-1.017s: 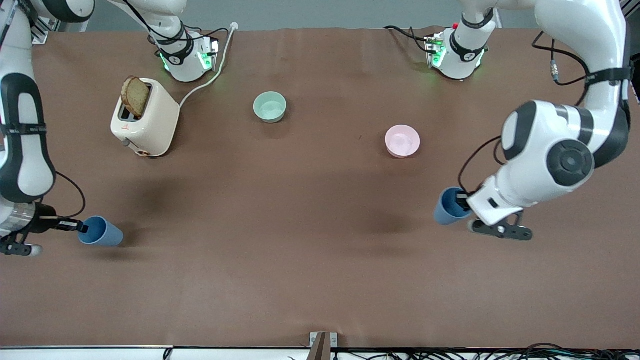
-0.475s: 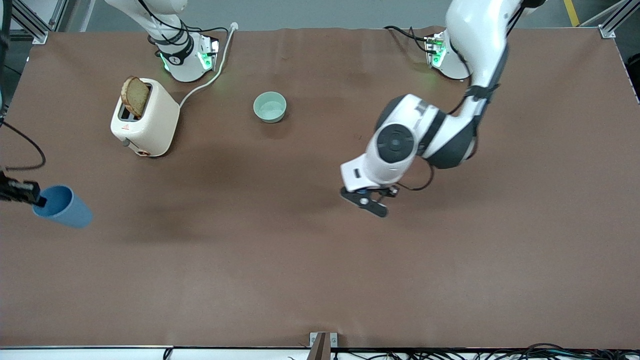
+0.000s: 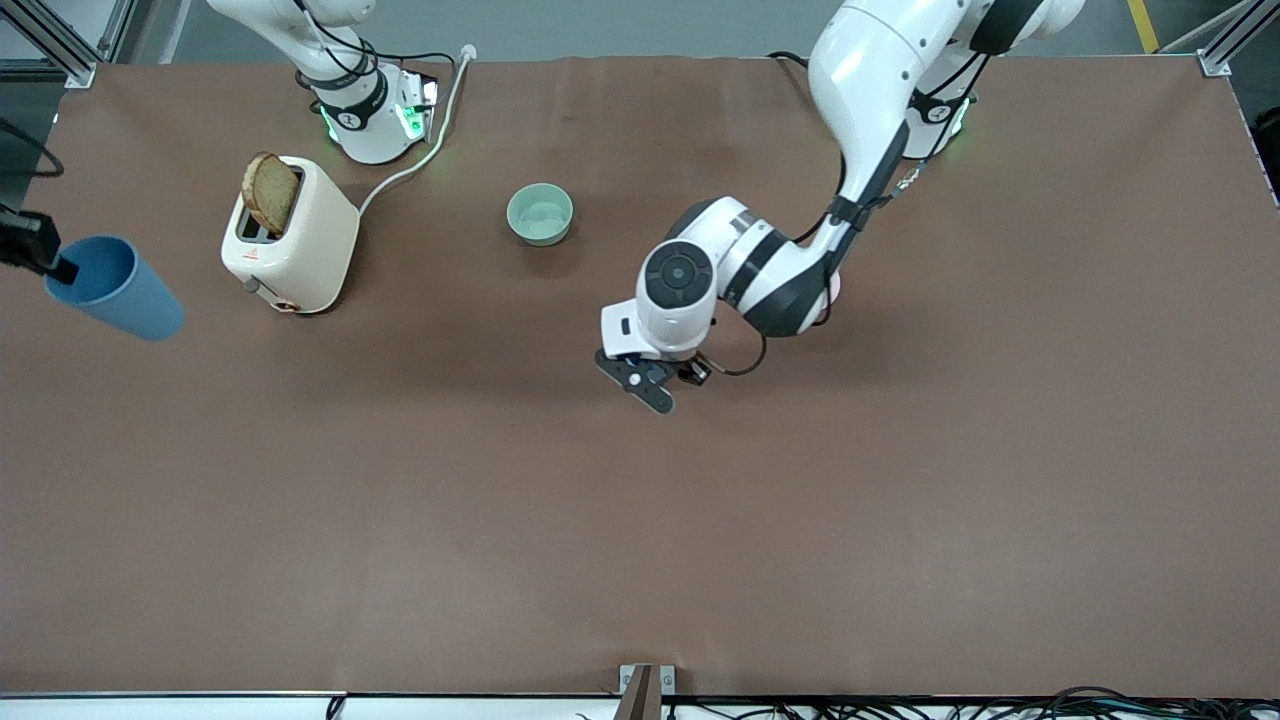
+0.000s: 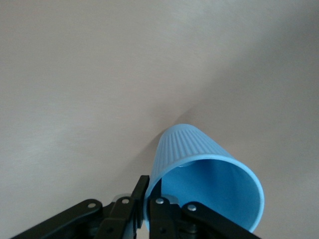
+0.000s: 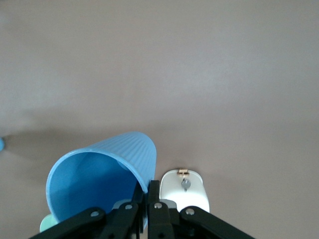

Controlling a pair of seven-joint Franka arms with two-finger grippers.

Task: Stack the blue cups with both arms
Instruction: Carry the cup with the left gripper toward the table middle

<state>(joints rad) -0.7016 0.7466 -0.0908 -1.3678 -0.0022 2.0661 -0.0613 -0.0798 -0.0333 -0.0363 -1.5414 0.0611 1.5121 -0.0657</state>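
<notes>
My right gripper [image 3: 55,268] is shut on the rim of a blue cup [image 3: 115,290] and holds it tilted in the air over the right arm's end of the table, beside the toaster. The right wrist view shows this gripper [image 5: 148,191] pinching the cup's wall [image 5: 132,152]. My left gripper [image 4: 149,191] is shut on the rim of the second blue cup [image 4: 199,157], above bare table. In the front view the left arm's hand [image 3: 655,350] hangs over the table's middle and hides that cup.
A cream toaster [image 3: 300,245] with a bread slice [image 3: 270,192] stands near the right arm's base and shows under the right gripper [image 5: 182,194]. A pale green bowl [image 3: 540,213] sits mid-table. The pink bowl is mostly hidden under the left arm.
The left arm has swung from its end of the table to the middle, carrying its cup. The right gripper has lifted its cup off the table and moved it beside the toaster.
</notes>
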